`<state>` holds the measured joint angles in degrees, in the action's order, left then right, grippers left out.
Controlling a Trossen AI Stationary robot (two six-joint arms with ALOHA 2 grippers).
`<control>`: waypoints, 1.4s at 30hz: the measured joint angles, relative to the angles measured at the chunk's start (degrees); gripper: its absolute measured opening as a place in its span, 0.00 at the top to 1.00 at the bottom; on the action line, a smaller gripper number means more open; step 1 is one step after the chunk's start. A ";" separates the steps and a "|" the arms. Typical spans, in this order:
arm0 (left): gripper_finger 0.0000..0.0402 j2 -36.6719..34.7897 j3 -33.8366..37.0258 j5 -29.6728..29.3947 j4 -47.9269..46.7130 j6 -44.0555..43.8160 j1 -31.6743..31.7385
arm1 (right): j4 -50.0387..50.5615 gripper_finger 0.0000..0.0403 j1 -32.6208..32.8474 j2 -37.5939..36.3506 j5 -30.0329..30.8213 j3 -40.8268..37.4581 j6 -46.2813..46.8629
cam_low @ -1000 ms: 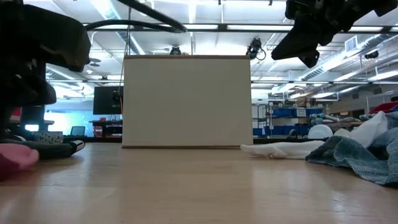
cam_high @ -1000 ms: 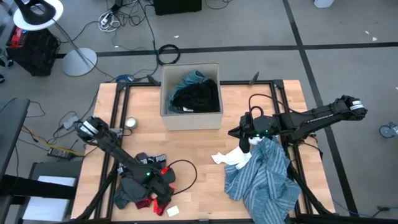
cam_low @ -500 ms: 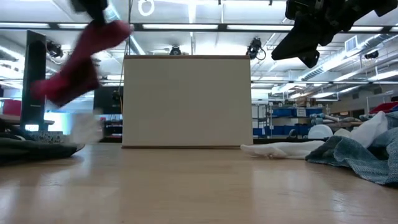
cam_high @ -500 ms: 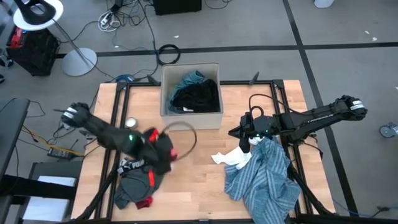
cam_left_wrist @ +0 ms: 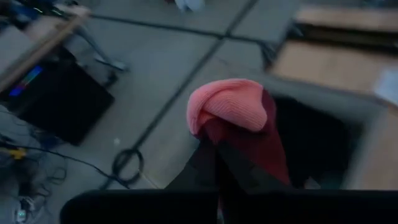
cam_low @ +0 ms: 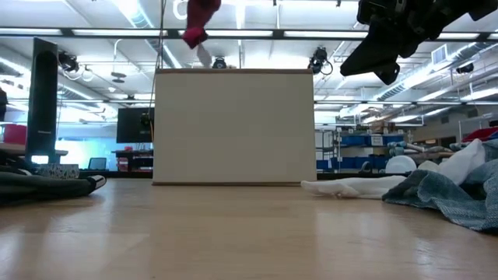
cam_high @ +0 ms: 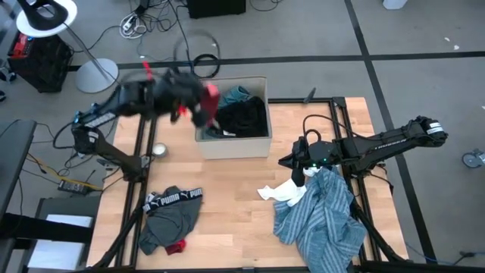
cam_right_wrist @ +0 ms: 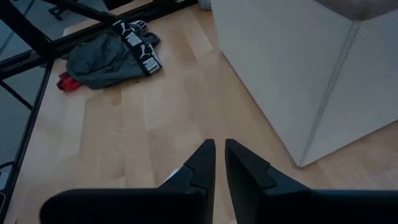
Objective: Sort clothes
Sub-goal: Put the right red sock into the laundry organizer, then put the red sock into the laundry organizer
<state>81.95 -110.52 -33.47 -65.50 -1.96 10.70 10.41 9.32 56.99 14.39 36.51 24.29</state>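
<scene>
My left gripper (cam_left_wrist: 217, 177) is raised over the left rim of the tan cardboard box (cam_high: 231, 140), shut on a small red garment (cam_left_wrist: 239, 118). The low view shows that garment (cam_low: 201, 19) above the box's top edge. Inside the box lie teal (cam_high: 236, 95) and black clothes (cam_high: 242, 117). A dark grey piece with a lettered waistband (cam_high: 170, 216) lies at the near left, a red item (cam_high: 176, 246) at its edge. My right gripper (cam_right_wrist: 219, 163) hovers shut and empty over a white piece (cam_high: 280, 193) and the blue-white striped shirt (cam_high: 318, 220). My left gripper pinches a bunched part of the red garment (cam_left_wrist: 214, 146) between its two fingers (cam_left_wrist: 239, 174). The cloth bulges in a folded lump past the fingertips. It is lifted clear of the table and hangs in the air over the box's left rim (cam_high: 200, 114).
A small round metal object (cam_high: 159, 150) sits on the table left of the box. Bare wood lies between the box and the near edge, in the table's middle (cam_high: 235, 205). Black frame rails (cam_high: 140, 152) run along both sides of the table.
My left gripper has risen from the pile at the near left with the red garment and swung toward the far edge and the box, tipping up from pointing steeply down. The red garment is now clear of the table, at the box's left rim. The grey piece stayed.
</scene>
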 joint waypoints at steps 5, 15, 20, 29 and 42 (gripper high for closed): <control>1.00 0.55 -0.59 5.58 7.81 6.34 10.93 | 0.02 0.90 0.00 0.00 0.03 0.00 -1.00; 0.92 9.28 -0.56 11.61 7.01 7.80 21.43 | 0.00 0.90 -0.11 0.00 1.10 0.00 -1.92; 0.78 13.81 -0.48 16.75 3.00 6.41 23.29 | 0.06 0.90 -0.13 0.00 2.78 0.00 -1.86; 0.60 14.01 -0.48 16.87 -9.41 4.39 22.78 | 0.15 0.90 -0.12 0.00 2.77 0.00 -1.86; 0.60 0.72 5.80 16.20 -22.87 -17.12 -2.03 | 0.39 0.90 -0.13 0.00 2.73 0.00 -1.49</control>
<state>82.67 -104.73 -17.28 -88.36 -19.08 8.67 10.81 9.19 56.99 17.12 36.51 22.81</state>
